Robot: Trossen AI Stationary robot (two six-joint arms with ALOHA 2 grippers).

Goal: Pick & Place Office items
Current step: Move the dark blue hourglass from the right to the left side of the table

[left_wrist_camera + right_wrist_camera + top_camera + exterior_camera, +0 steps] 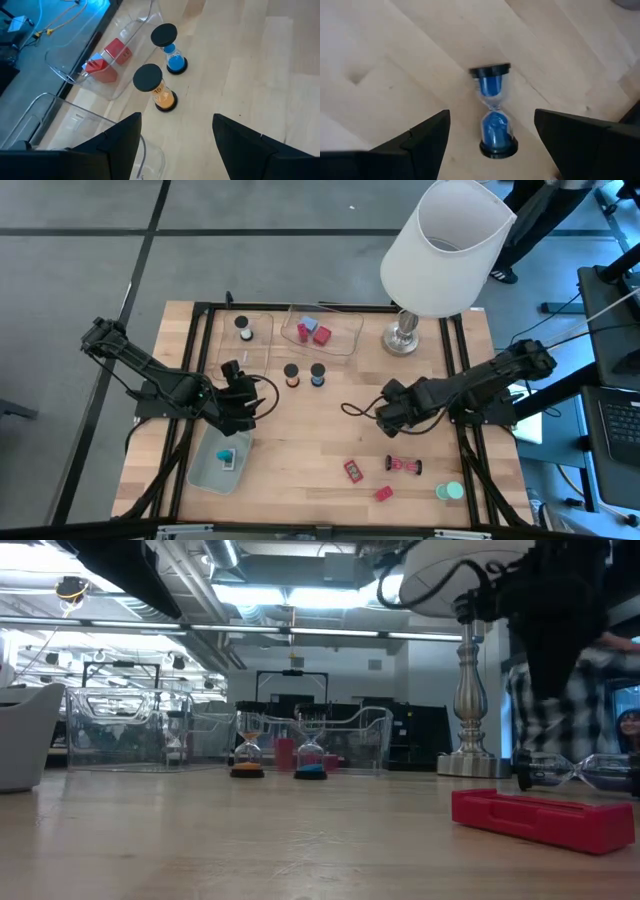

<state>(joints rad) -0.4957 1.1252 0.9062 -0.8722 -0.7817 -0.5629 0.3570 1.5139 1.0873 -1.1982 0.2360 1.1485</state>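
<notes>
Blue hourglass [494, 112] lies flat between open right jaws, hidden overhead; left jaws open, facing orange hourglass [156, 92] on bare worktop [320, 430].

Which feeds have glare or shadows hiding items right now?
Low view: ceiling lights glare behind the clear trays, whose walls reflect. High view: even light, but the lamp shade hides part of the table's back edge. Right wrist view: the blue hourglass is evenly lit, with only a faint shadow.

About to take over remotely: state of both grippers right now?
Left gripper: open, empty, near the orange hourglass.
Right gripper: open, empty, facing the blue hourglass.
</notes>
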